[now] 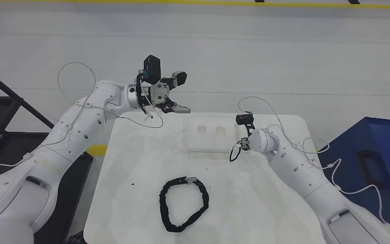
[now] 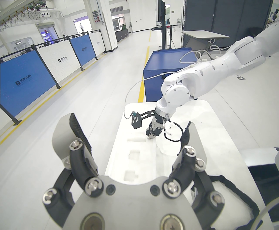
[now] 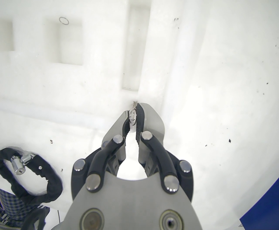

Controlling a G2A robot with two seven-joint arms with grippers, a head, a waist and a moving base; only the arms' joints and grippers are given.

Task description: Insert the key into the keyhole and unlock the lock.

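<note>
- Right claw [image 3: 133, 109]: my two fingers are drawn together and clamped on the key [image 3: 132, 117]. The silver key stands edge-on between the ribbed pads [image 3: 140, 117], its tip poking out just past the fingertips.
- Foam block [image 3: 98, 87]: white, lying directly under my right claw. The key's tip sits at the near end of a narrow slot [image 3: 133, 54] cut into the block. I cannot tell whether the tip touches the foam.
- Ring [image 3: 64, 20]: a thin wire loop lying in a square recess of the block, to the left of my right claw.
- Left claw [image 2: 131, 124]: fingers spread wide apart, holding nothing. It hangs by the far left corner of the worktop [image 1: 256, 207], well apart from my right claw, which it faces across the foam block.
- Chain lock [image 1: 183, 204]: a black fabric-sleeved loop lying flat on the worktop. It is nearer my body than either claw, to the left of my right claw, and apart from the foam block.
- Lock cylinder [image 3: 17, 166]: silver, at the side of the loop nearest my claws. Its keyhole [image 3: 20, 172] shows on the end face, well apart from the key.
- Blue cabinet [image 2: 167, 58]: on the floor beyond the worktop's right side, past my right arm.
</note>
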